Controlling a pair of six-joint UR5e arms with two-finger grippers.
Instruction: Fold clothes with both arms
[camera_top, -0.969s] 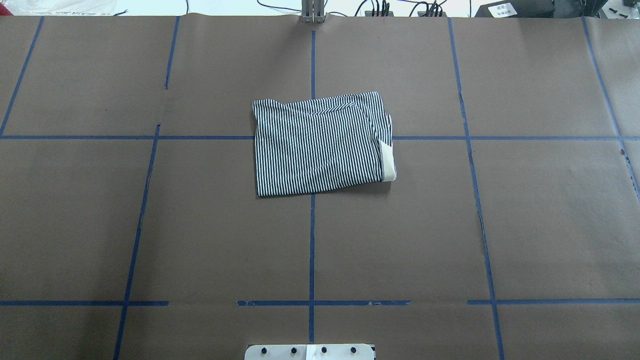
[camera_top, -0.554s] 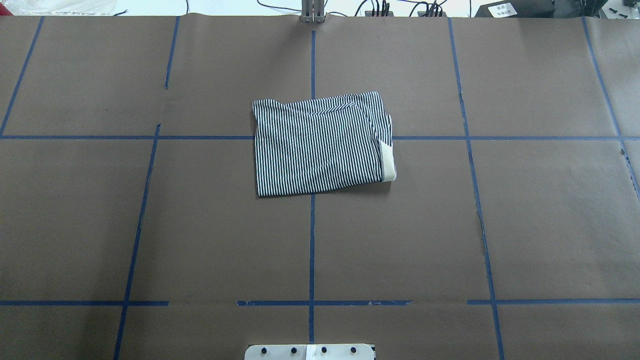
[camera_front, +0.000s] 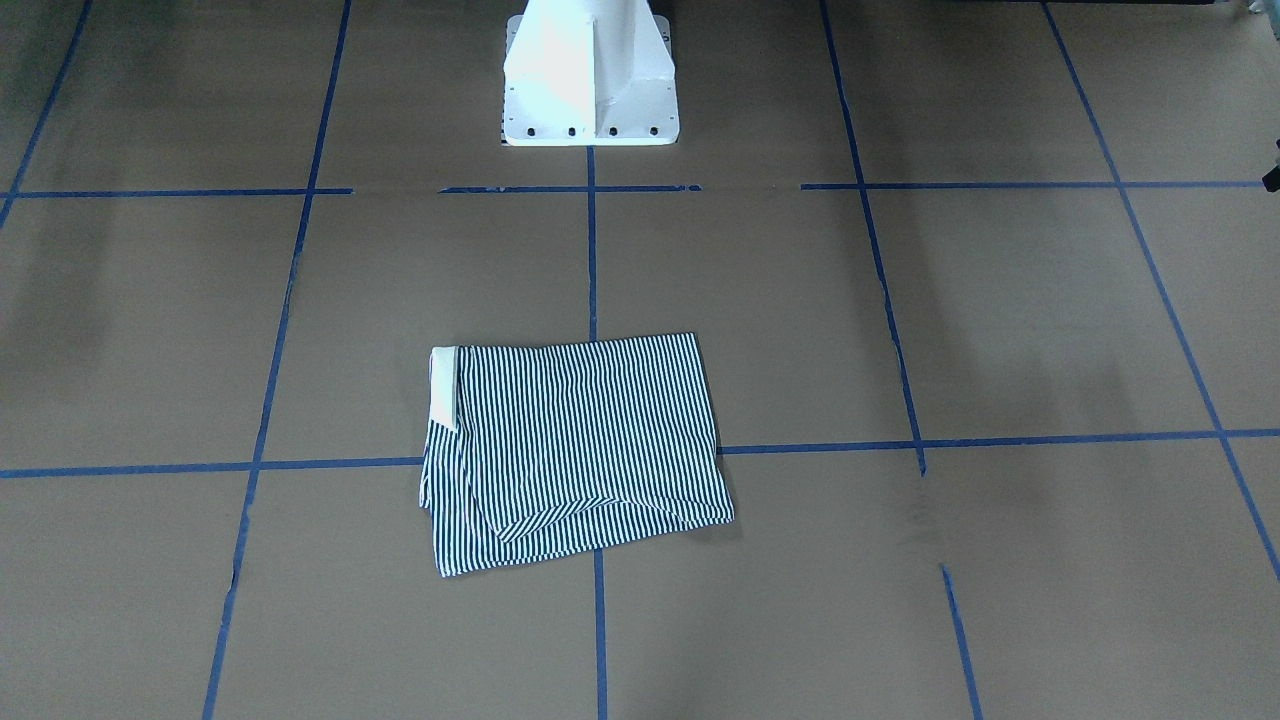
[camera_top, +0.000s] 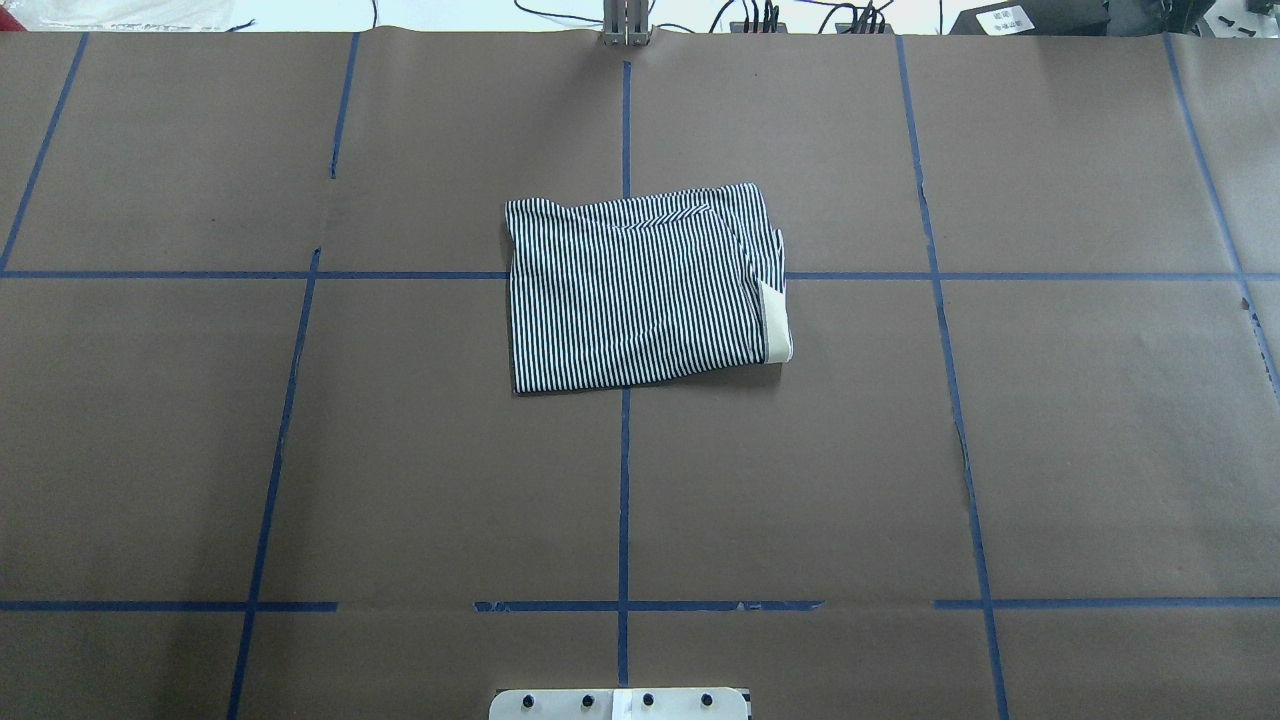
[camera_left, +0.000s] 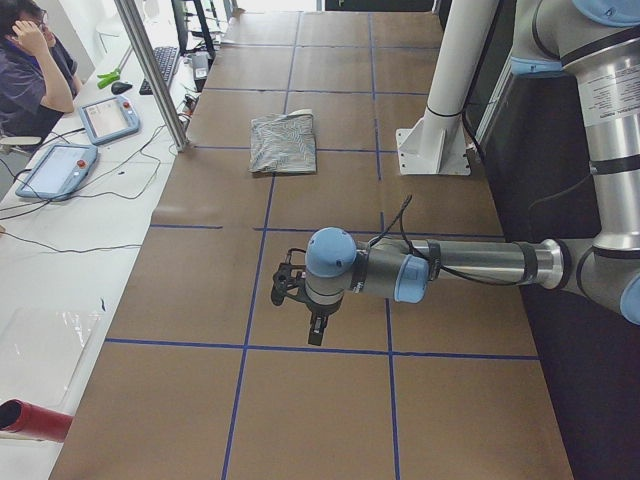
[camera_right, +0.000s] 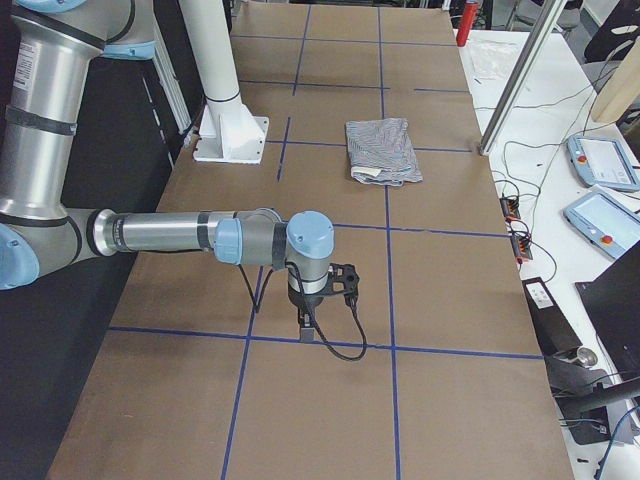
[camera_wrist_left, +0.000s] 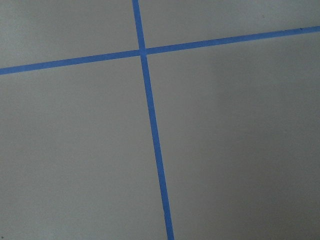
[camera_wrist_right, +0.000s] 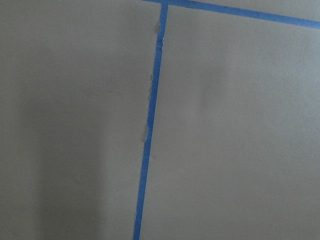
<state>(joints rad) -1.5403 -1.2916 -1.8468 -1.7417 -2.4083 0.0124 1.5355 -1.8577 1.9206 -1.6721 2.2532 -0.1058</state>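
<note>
The left end effector (camera_left: 314, 330) hangs over bare table (camera_top: 200, 450), well apart from the shirt, and I cannot tell whether it is apart or together. The striped polo shirt (camera_top: 640, 295) lies mid-table as a folded rectangle with its cream collar (camera_top: 777, 330) peeking out at its right edge, so the folding looks finished. The right end effector (camera_right: 306, 328) likewise hangs clear, its state unreadable, probably parked out of the way.
</note>
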